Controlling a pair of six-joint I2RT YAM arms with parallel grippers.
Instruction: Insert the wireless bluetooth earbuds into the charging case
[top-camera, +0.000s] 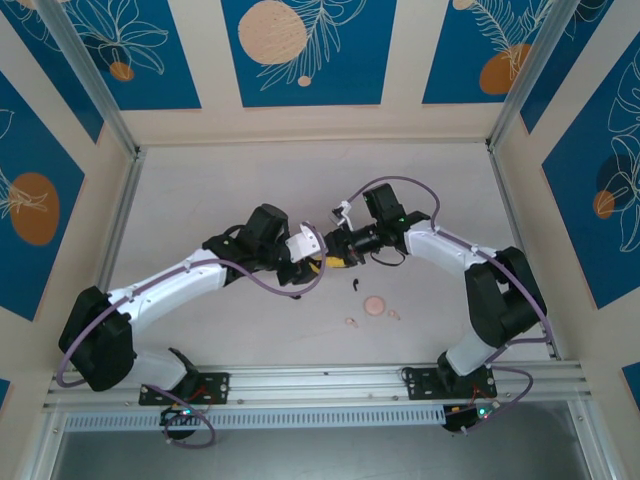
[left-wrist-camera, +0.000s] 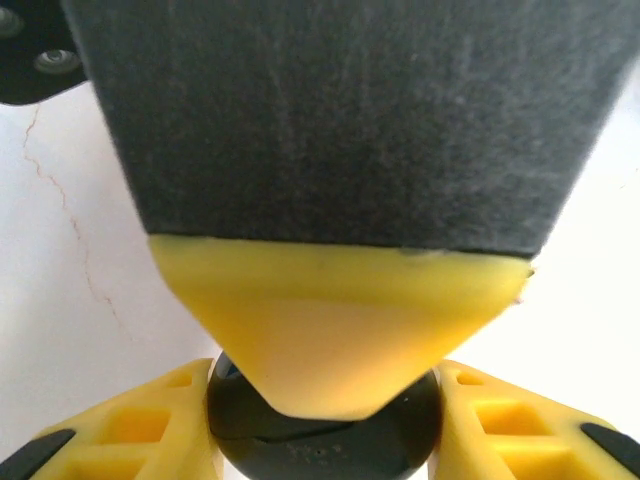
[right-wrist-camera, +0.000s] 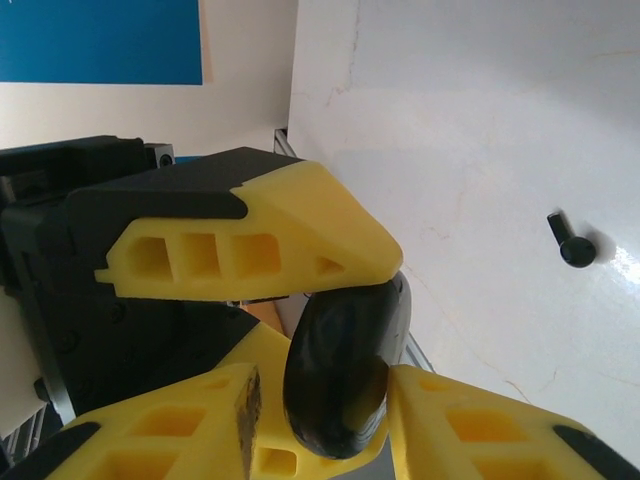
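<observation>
A pale matte tabletop (top-camera: 200, 200), faintly cracked, sits between beige walls (top-camera: 300, 125) bearing blue leaf-printed panels (top-camera: 330, 60); a silver aluminium rail (top-camera: 320, 380) runs along its near edge.

I see left gripper (top-camera: 322, 264) and right gripper (top-camera: 338, 255) meeting mid-table (top-camera: 200, 200), held case (right-wrist-camera: 340, 370) between both finger pairs. Toward the bases, slightly right: lone earbud (top-camera: 356, 287), loose case (top-camera: 375, 305) just nearer, left earbud (top-camera: 351, 321) and right earbud (top-camera: 394, 315) flanking it, apart.

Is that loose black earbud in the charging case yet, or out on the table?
Out. The black earbud lies bare on the table, apart from the black case in the left pincer.
</observation>
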